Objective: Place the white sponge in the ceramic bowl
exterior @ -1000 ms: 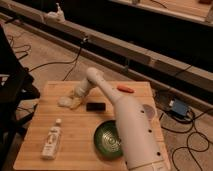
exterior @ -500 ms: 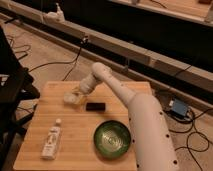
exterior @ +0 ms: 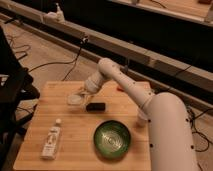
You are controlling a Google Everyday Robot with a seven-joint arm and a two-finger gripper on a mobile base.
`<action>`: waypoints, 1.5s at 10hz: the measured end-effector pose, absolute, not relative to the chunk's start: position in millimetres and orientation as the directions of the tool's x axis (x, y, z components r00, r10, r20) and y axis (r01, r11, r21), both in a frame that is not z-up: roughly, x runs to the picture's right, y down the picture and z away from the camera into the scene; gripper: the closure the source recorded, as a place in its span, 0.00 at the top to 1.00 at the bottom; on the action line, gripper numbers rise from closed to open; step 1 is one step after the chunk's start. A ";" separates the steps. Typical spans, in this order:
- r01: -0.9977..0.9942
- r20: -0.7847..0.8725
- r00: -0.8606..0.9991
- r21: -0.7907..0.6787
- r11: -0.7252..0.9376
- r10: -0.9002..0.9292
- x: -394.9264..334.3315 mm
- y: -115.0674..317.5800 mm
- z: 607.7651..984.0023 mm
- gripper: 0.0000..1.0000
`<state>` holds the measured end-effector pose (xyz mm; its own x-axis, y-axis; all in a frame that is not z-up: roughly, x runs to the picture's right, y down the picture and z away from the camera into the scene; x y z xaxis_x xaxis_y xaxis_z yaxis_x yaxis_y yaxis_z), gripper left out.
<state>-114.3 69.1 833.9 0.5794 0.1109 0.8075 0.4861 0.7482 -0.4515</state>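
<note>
The white sponge [exterior: 74, 99] is held in my gripper above the wooden table [exterior: 30, 150], over its far middle part. My gripper [exterior: 82, 93] reaches down from the white arm [exterior: 122, 80] and sits right at the sponge, over its right side. The ceramic bowl [exterior: 112, 138], dark green with rings inside, stands at the near middle of the table, apart from the gripper, with nothing in it.
A black block [exterior: 95, 106] lies just right of the sponge. A white bottle [exterior: 51, 141] lies at the near left. A small white cup [exterior: 142, 118] stands by the robot's body [exterior: 167, 135] at the right. Cables run over the floor behind the table.
The arm's white body has swung to the right and uncovered the green bowl. The gripper has lifted the sponge.
</note>
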 end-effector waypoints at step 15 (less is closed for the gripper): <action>0.267 0.622 0.687 -0.697 0.666 0.376 59.3 211.6 736.0 0.78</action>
<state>59.3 211.6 736.0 0.6866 0.3758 0.6224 0.2672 0.6657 -0.6968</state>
